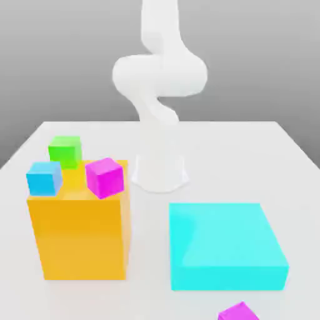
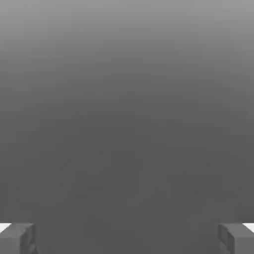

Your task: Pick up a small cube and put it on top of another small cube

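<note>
Three small cubes sit around the top of a tall orange block [image 1: 81,237] on the exterior view's left. A blue cube [image 1: 44,178] is at the top's left edge, and a magenta cube [image 1: 104,177] stands turned at an angle near its right side. A green cube [image 1: 65,151] is at the far edge; I cannot tell whether it rests on the block or behind it. Another magenta cube [image 1: 238,312] lies at the near edge of the table. In the hand view my gripper [image 2: 127,240] is open, its fingertips [image 2: 17,238] far apart over plain grey, with nothing between them.
A wide, low cyan block [image 1: 225,247] lies on the white table [image 1: 250,150] on the exterior view's right. The arm's white base [image 1: 159,172] stands behind the two blocks, and the arm [image 1: 159,75] rises from it beyond the picture's top.
</note>
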